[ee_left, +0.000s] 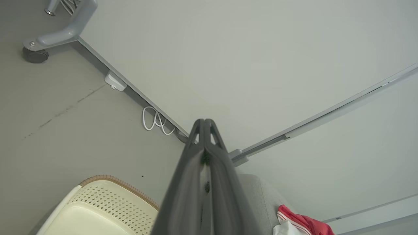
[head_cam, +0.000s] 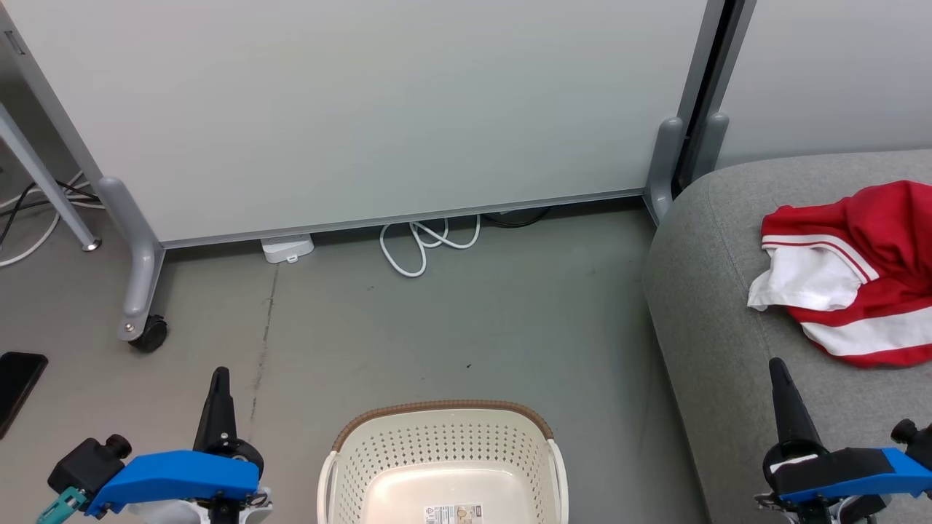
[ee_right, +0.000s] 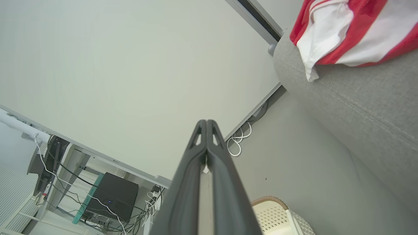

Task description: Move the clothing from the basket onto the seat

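The cream-white, perforated plastic laundry basket (head_cam: 444, 407) with its brown woven-look rim stood on the grey floor (head_cam: 466, 320) directly before the robot, between the two arms and so, I judged, within reach of either. What showed of its bottom was bare apart from a small printed label (head_cam: 453, 514). Its nearest part was cut off by the edge of the head view, so I could not tell whether anything lay there.

The bright red sports clothing (head_cam: 866, 269), with white panels and thin white stripes, lay in a crumpled heap on the large light grey fabric sofa (head_cam: 713, 306) to the robot's right. It was well apart from the basket and set back from the sofa's rounded edge, far enough in that it seemed unlikely to slide off.

The left hand (head_cam: 220, 375) hung low at the basket's left, its two dark fingers pressed together with nothing between them. The right hand (head_cam: 778, 367) was likewise pressed together and empty, poised over the sofa's near edge, short of the clothing and not touching it. With both hands empty on either side, the move looked finished or nearly so.

A white cable (head_cam: 426, 244) looped on the floor under the pale partition panel (head_cam: 364, 109), away from the work.
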Robot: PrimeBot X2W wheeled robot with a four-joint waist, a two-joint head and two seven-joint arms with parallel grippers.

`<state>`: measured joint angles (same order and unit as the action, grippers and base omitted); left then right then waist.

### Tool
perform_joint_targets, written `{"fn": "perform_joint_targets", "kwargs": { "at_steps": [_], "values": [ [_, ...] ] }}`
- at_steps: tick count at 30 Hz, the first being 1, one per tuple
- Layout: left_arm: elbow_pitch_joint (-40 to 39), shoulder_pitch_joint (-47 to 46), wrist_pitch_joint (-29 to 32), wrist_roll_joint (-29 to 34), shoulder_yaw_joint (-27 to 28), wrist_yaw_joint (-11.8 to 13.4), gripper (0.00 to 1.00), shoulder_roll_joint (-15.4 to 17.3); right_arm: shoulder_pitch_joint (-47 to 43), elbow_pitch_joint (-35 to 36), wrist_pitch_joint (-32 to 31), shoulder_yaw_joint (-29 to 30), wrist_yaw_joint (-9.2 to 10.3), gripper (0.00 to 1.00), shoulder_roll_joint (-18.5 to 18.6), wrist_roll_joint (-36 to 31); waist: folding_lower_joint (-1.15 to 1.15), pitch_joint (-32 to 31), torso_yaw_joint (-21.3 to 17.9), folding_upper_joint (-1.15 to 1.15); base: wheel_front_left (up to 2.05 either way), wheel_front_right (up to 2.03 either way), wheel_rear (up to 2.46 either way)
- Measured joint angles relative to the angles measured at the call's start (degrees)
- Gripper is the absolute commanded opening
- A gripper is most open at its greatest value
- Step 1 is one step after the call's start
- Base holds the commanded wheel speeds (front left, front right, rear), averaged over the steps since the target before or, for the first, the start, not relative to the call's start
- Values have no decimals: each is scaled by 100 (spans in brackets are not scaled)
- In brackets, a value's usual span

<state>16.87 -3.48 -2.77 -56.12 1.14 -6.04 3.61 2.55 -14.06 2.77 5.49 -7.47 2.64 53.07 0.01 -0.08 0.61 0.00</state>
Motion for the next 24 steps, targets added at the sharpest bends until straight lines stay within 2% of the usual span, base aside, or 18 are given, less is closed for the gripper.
{"fn": "perform_joint_targets", "kwargs": {
  "at_steps": [24],
  "values": [
    [-108,-92,371,-1423,208,-51,0,-33,138,0,-374,42,0,0,1,1541,0,9,-20,0,0,0,0]
  ]
}}
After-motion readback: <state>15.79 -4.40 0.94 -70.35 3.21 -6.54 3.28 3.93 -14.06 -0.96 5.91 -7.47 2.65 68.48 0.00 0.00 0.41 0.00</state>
